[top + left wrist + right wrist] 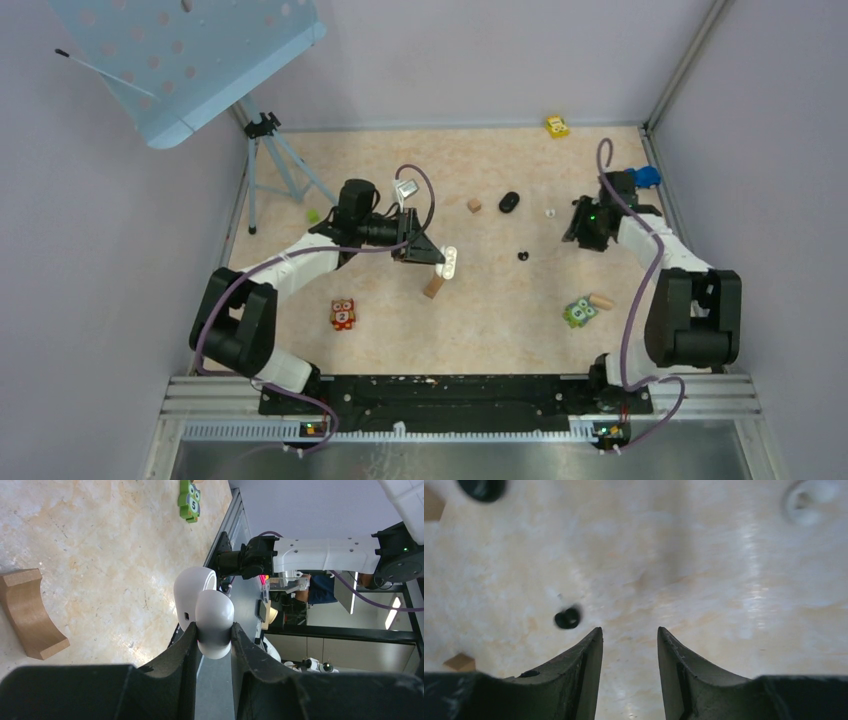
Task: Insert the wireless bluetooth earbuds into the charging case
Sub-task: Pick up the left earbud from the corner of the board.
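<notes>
Clearly, rounded glossy white charging case (214,611), clamped in left pincer (214,632)

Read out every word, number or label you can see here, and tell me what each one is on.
"5": on the green owl block, seen from the left wrist.
"2": on the orange owl block, seen from above.
Yellow toy at the far edge: any marking is too small to read.
No other text is readable.

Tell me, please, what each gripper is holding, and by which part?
The left gripper pinches the white charging case by its nearer rounded half. The right gripper holds nothing; its jaws stand apart.
</notes>
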### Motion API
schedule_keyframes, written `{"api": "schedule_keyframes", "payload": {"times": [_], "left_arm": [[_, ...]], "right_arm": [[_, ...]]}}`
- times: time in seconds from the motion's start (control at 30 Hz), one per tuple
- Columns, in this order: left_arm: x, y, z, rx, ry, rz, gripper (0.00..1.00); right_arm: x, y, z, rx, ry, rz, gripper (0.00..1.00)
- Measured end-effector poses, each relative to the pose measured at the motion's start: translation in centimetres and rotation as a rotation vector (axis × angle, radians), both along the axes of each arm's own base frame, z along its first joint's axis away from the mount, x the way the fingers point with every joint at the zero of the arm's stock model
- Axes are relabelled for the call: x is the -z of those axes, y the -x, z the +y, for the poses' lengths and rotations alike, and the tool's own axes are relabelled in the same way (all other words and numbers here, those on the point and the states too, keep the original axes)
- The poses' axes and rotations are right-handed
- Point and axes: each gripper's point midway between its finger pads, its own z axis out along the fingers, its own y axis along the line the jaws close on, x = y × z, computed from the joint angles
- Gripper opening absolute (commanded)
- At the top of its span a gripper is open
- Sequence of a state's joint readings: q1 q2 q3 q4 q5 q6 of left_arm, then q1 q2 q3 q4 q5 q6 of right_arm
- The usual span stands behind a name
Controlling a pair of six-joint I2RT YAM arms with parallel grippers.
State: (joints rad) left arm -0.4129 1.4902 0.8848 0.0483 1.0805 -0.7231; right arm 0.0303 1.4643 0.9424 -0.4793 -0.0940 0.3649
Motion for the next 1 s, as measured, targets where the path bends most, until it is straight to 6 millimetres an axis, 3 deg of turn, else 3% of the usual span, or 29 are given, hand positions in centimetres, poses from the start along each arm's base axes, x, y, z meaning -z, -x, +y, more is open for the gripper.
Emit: {"api": "schedule_keyframes", "payload": {"times": [0.1,0.27,0.43,0.57,1.0], "left_arm": [[0.4,-0.1,0.0,-0.002,-0.009,0.009,0.05],[0.6,-0.2,0.0,-0.011,-0.017,0.005,0.05],[0.8,-0.3,0.1,-0.017,-0.025,0.002,0.05],[0.9,-0.2,0.1,-0.015,-0.029,0.004,0.05],[1.3,-0.3,0.1,-0.009,-0.034,0.011,0.04]], "right_arm": [[-0.1,-1.5,-4.3,0.102,0.027,0.000,0.40],[-0.4,-5.0,-6.7,0.153,0.060,-0.021,0.38],[1.5,-5.2,-9.6,0.229,0.098,0.016,0.37],[2.7,-5.0,-10.4,0.247,0.109,0.051,0.37],[3.6,-6.4,-10.7,0.220,0.122,0.058,0.37]]}}
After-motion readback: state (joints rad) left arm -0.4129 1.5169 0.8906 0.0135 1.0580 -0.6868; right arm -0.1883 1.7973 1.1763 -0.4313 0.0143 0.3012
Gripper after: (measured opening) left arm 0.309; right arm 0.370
